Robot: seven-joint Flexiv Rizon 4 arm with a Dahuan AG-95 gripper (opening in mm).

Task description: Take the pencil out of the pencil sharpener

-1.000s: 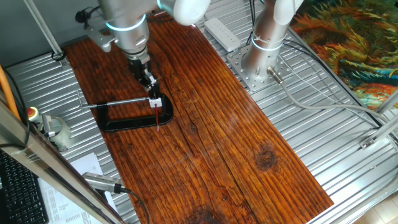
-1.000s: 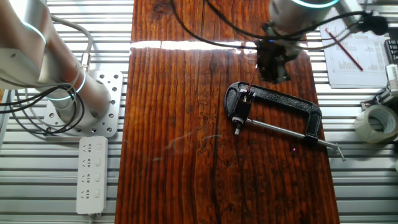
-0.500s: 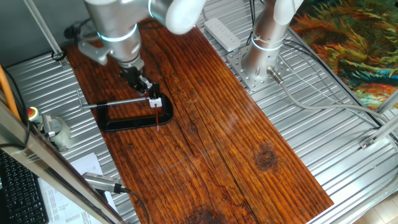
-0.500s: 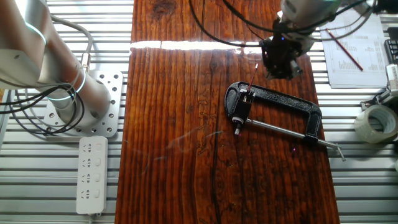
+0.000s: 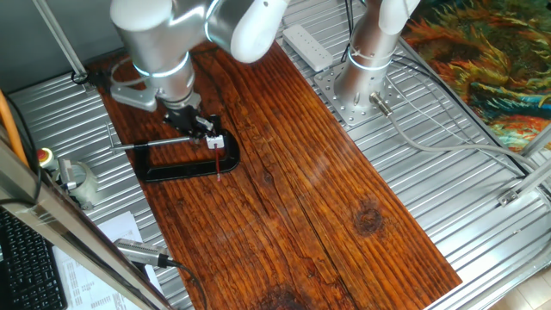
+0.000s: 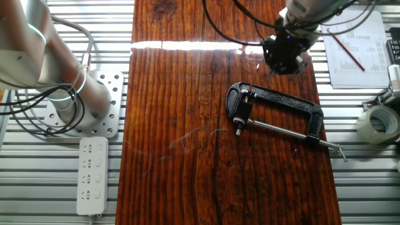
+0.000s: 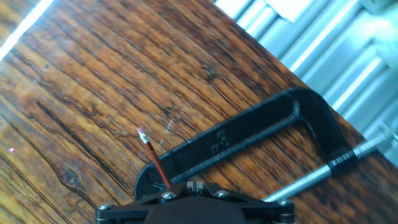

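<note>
A Flexiv Rizon arm holds its hand (image 5: pixel 191 121) above a dark wooden desk (image 5: pixel 318 207), near the corner where a black C-shaped clamp (image 5: pixel 176 170) lies flat on the planks. The red pencil (image 5: pixel 219 162) sits at the clamp's fixed end, its upper end seated in the pencil sharpener (image 5: pixel 215 141), a tiny whitish block held between the clamp's pad and the tip of its silver screw rod (image 5: pixel 164 142). From the sharpener the pencil slants across the clamp's black bar toward the middle of the desk.

From the other fixed view the hand (image 6: pixel 284 57) hangs over the desk's long edge, beside the clamp (image 6: pixel 281 106) and apart from it; the pencil (image 6: pixel 252 81) shows only as a thin line rising from the sharpener (image 6: pixel 249 95). The fingers stand together; nothing shows between them.

The hand view looks down on the clamp (image 7: pixel 249 134), with the pencil (image 7: pixel 155 163) pointing up and left from the bottom of the picture, and the screw rod (image 7: pixel 323 168) running toward the metal-slatted surface beyond the desk's edge. A roll of tape (image 6: pixel 379 123) and a sheet of paper (image 6: pixel 356 53) lie off the desk, on the slatted metal.
</note>
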